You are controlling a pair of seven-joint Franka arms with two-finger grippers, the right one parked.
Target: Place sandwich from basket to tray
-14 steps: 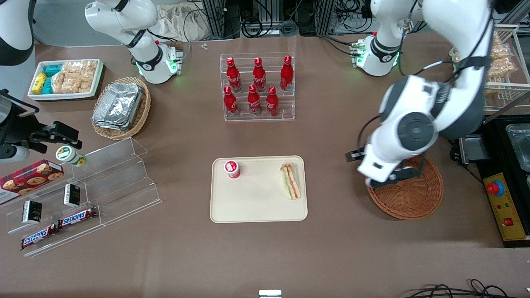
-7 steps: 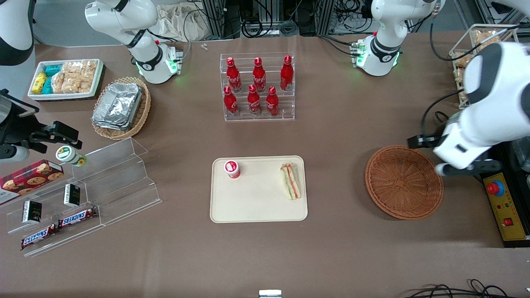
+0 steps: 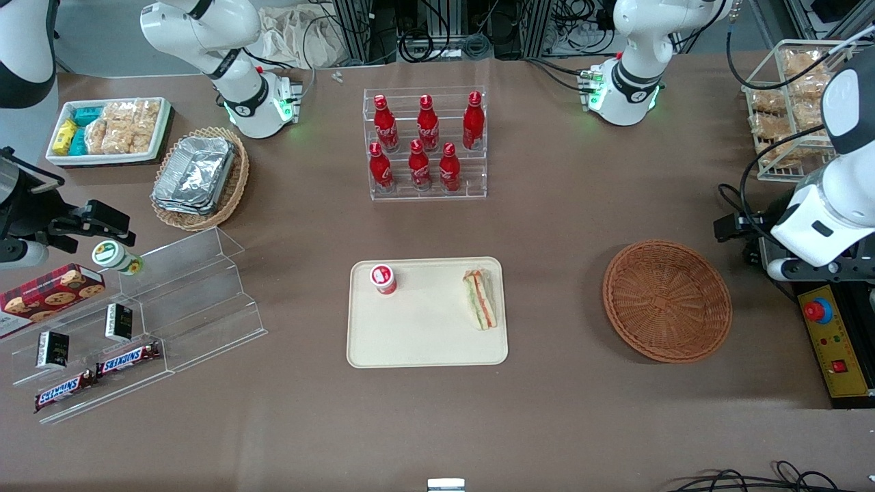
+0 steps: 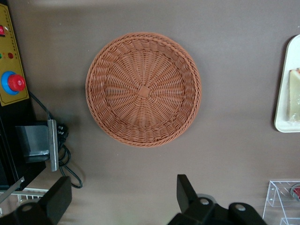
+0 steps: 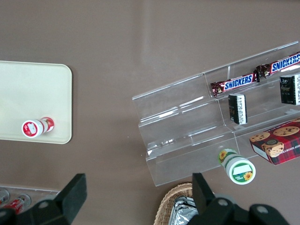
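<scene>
Six red cola bottles (image 3: 424, 147) stood in a clear rack (image 3: 472, 191) at upper centre. A pale oval basket (image 3: 236, 188) of foil containers (image 3: 195, 174) sat upper left, Snickers bars (image 3: 126, 359) lower left, and a yellow control box (image 3: 844, 355) at the right edge.

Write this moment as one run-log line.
sandwich: on tray | basket: empty | tool: open, above table beside basket
</scene>
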